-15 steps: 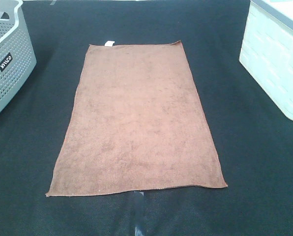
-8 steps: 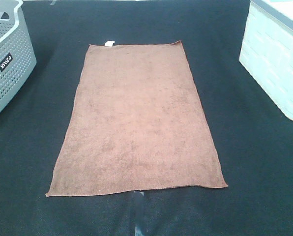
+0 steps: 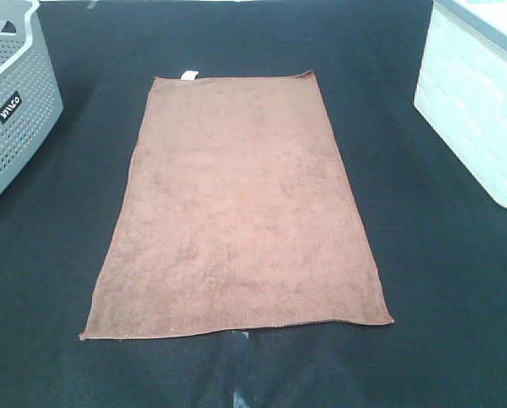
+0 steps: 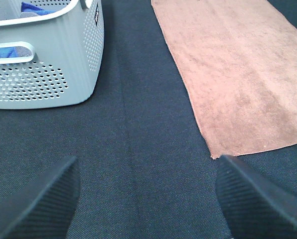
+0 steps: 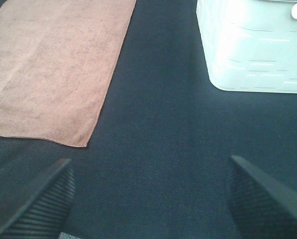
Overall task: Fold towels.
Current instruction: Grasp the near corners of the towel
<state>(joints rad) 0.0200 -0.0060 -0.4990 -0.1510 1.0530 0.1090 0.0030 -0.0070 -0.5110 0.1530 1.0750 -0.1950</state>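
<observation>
The reddish-brown towel (image 3: 236,204) lies flat and unfolded on the black table, long side running away from me, with a small white tag (image 3: 188,74) on its far short edge. It also shows in the left wrist view (image 4: 238,74) and in the right wrist view (image 5: 49,64). My left gripper (image 4: 146,199) is open and empty above bare table, near the towel's near left corner. My right gripper (image 5: 151,199) is open and empty above bare table, near the towel's near right corner. Neither gripper shows in the exterior view.
A grey perforated basket (image 3: 11,102) stands at the far left; in the left wrist view (image 4: 44,64) something blue lies inside it. A white basket (image 3: 479,110) stands at the far right, also in the right wrist view (image 5: 253,50). A strip of tape (image 3: 239,370) marks the table's front.
</observation>
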